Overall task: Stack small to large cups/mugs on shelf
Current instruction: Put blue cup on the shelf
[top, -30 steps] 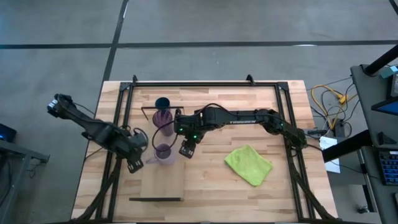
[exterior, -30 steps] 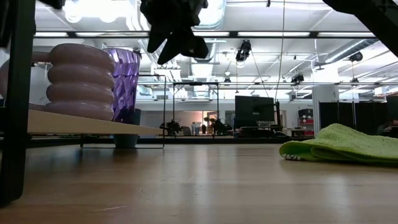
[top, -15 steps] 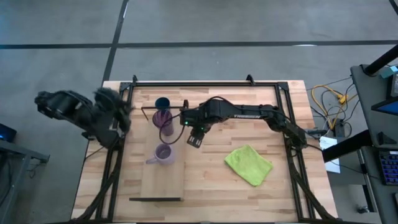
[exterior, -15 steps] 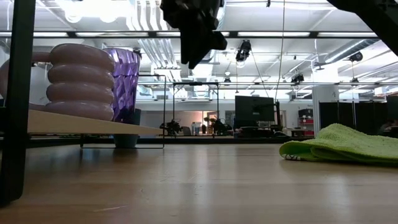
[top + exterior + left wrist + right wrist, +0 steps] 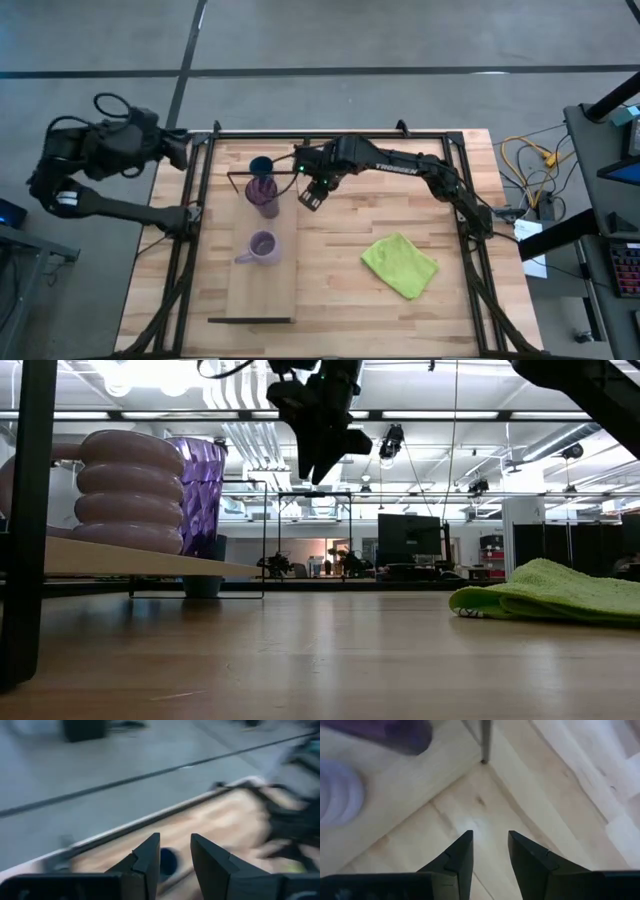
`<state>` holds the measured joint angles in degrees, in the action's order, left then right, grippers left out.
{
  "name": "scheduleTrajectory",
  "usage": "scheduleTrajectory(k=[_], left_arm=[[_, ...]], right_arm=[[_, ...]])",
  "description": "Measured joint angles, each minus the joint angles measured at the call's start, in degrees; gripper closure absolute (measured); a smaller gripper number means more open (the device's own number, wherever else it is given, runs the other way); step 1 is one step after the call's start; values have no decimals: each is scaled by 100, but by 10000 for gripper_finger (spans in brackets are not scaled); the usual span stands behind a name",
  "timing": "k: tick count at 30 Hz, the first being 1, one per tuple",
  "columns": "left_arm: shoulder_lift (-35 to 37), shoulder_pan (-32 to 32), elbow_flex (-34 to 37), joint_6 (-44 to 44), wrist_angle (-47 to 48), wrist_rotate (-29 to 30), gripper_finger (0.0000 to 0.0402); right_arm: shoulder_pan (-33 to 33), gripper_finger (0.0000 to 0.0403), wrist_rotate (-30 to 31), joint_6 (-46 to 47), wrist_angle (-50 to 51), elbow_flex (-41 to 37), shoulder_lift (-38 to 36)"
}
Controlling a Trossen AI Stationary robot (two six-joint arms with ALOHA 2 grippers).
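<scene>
the right gripper point(image 5: 311, 196) is held above the table point(image 5: 400, 180), parted and empty, just beside the purple tumbler point(image 5: 263, 192) on the shelf point(image 5: 262, 295). the lilac mug point(image 5: 262, 246) is set farther along; the dark blue cup point(image 5: 261, 166) is off the shelf's end. the left gripper point(image 5: 178, 150), parted and empty, is raised beyond the table's edge.
</scene>
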<state>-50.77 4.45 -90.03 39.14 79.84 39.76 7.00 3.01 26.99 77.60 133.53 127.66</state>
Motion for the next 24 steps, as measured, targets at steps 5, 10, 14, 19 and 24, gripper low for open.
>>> scheduleTrajectory(k=[5, 10, 14, 19, 24], left_arm=[[-140, 25, 428, -1348, -2041, -996, 307], [-927, 597, 438, -2799, -2800, -1243, 307], [-1550, 1818, 347, -2486, -2584, -2846, 307], [-2072, 3206, 271, -3302, -2655, -3320, 307], [-2542, 4289, 249, -3826, -2560, -4447, 307]], right_arm=[[153, 287, -14, 188, -13, 0, -4], [169, 293, -16, 303, -11, 0, -9], [125, 294, -188, 433, 2, 0, -22], [6, 294, -206, 659, 86, 0, -69], [-68, 296, 72, 591, 573, 0, -140]])
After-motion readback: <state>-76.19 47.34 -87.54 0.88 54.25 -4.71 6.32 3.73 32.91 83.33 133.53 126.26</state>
